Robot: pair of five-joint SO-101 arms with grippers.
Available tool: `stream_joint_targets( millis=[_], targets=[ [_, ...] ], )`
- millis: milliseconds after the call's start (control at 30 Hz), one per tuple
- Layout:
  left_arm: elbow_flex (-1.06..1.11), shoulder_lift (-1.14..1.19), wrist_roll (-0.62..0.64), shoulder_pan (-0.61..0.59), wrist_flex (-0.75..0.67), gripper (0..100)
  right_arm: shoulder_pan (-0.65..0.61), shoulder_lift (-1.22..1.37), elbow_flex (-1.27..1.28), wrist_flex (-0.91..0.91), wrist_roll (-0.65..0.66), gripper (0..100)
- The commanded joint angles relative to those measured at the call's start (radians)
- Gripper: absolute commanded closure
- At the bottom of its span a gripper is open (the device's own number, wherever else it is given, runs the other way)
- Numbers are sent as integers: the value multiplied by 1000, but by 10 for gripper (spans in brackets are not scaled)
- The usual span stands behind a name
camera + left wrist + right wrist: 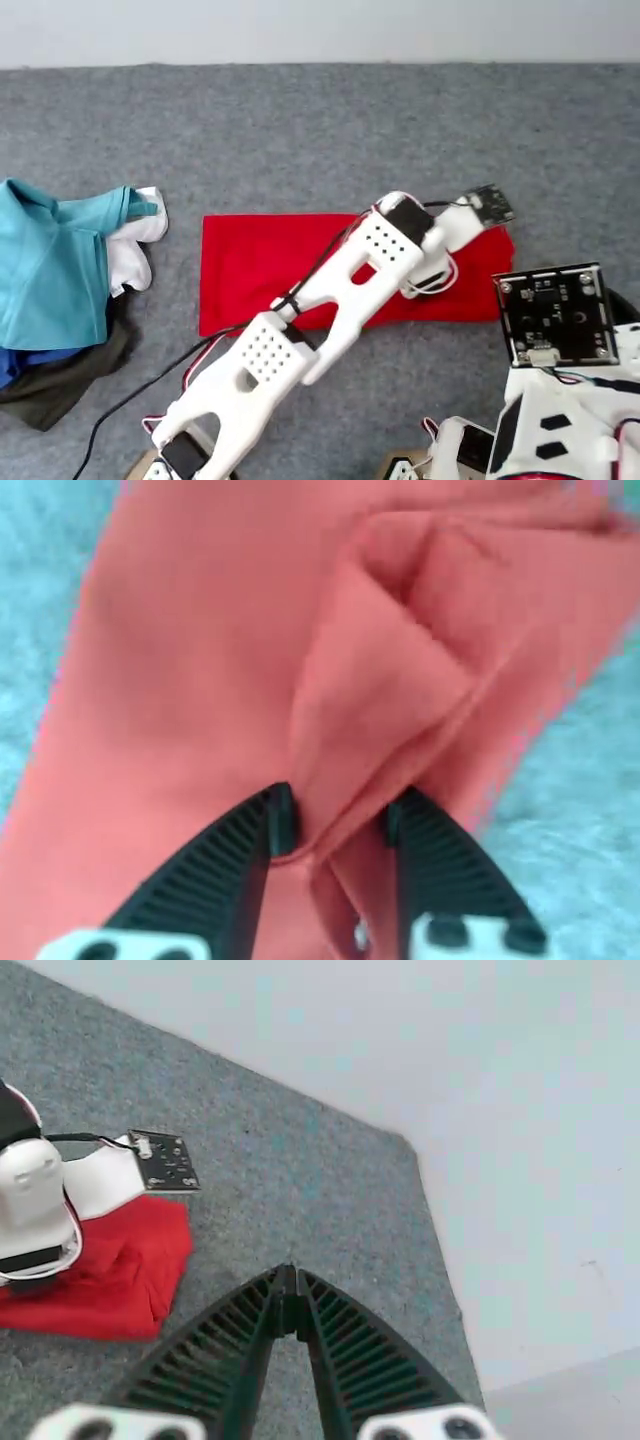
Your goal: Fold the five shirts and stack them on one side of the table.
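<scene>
At the middle of the table [300, 130], I am watching my left gripper [335, 825] opening around a raised fold of the red shirt [255, 265] at its right end. My right gripper [288, 1305] is hanging over the grey surface, jaws pressed together, and the other shirts [50, 290] are lying heaped at the left edge.

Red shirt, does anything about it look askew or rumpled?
Yes. The red shirt lies mostly flat, but one end is bunched into a raised fold, between the open jaws of the left gripper; that end looks rumpled, not squared.
</scene>
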Motion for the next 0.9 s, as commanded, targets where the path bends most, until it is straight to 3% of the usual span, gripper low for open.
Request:
stream_joint_targets(
  millis=[0, 433, 867],
  targets=[
    [-44, -2, 6, -43, -28, 837, 5, -1, 5, 36, -11, 984],
    [-329, -6, 14, -68, 133, 837, 5, 1, 5, 25, -11, 985],
    [-119, -81, -32, -81, 130, 893, 4, 1, 5, 25, -9, 984]
  ],
)
